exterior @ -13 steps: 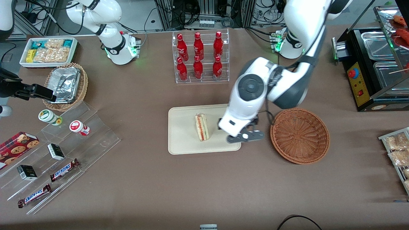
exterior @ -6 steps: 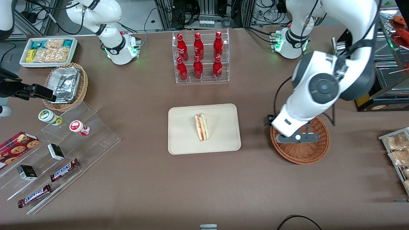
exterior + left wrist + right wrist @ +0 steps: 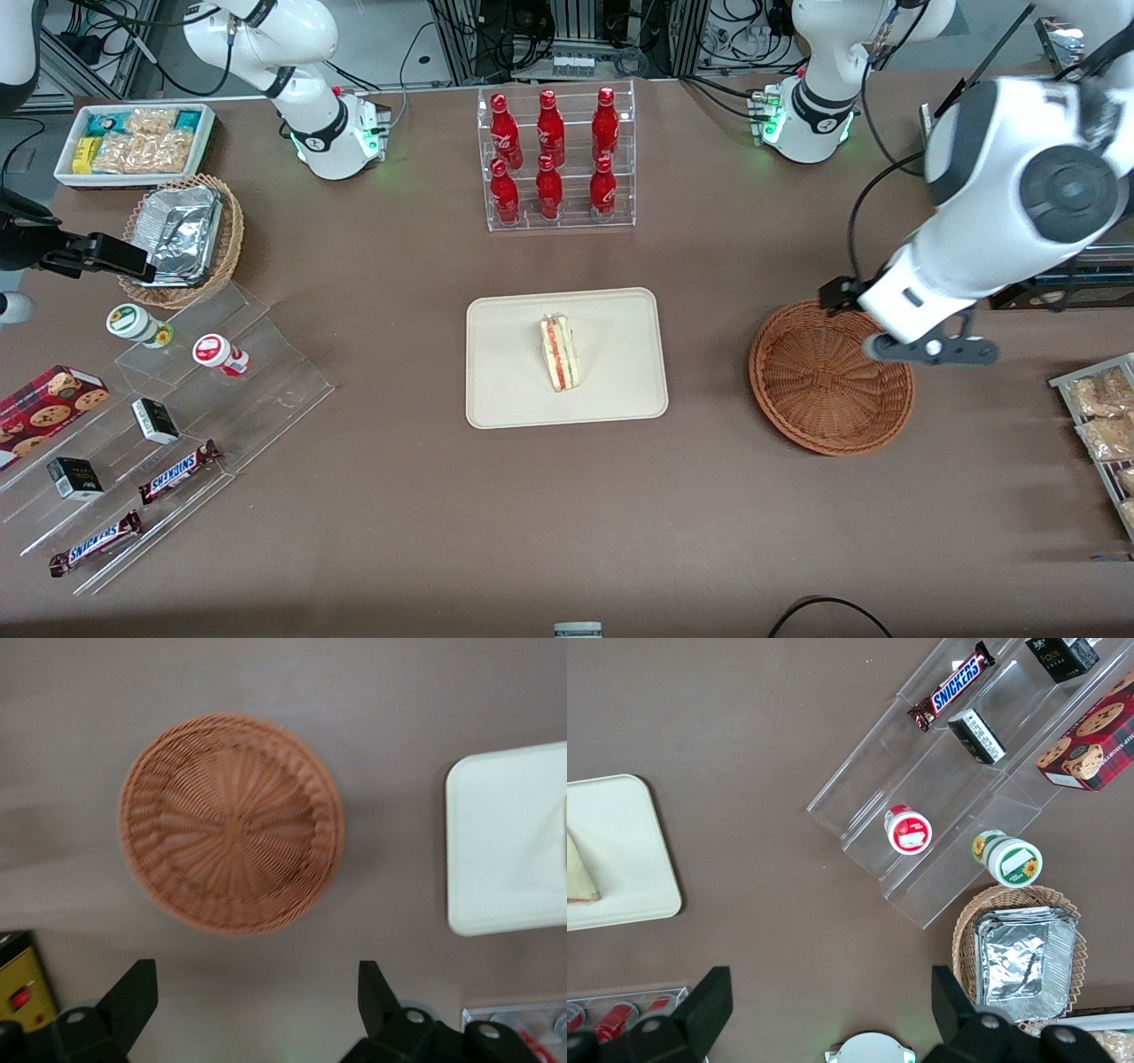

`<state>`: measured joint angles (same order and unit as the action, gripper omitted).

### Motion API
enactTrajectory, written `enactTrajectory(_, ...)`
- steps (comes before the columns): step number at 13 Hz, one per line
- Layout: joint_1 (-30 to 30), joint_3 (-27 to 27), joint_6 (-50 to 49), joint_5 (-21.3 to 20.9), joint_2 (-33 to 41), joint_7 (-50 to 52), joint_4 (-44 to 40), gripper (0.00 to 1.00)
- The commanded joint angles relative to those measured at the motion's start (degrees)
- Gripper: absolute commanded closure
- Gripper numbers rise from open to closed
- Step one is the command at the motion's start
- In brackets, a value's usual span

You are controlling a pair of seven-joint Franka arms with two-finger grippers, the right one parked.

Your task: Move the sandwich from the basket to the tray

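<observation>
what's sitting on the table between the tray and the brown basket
Nothing: in the front view only bare brown tabletop separates the tray from the basket. The open gripper hangs above the basket's edge, holding nothing.

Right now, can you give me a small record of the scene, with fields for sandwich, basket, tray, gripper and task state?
sandwich: on the tray, lying near its middle
tray: holds only the sandwich
basket: nothing in it, beside the tray toward the working arm's end
gripper: open, holding nothing, raised over the table beside the basket's rim
task state: sandwich placed, gripper clear of it
</observation>
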<state>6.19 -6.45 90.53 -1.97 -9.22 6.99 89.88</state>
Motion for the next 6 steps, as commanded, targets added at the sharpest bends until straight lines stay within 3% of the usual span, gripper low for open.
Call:
enactTrajectory(1, -3.7, -1.1, -4.1, -0.2, 5.2, -4.4, 1.9, 0.00)
enactTrajectory(6, -8.7, -1.9, -9.5, -0.2, 8.8, -9.9, 1.2, 0.00)
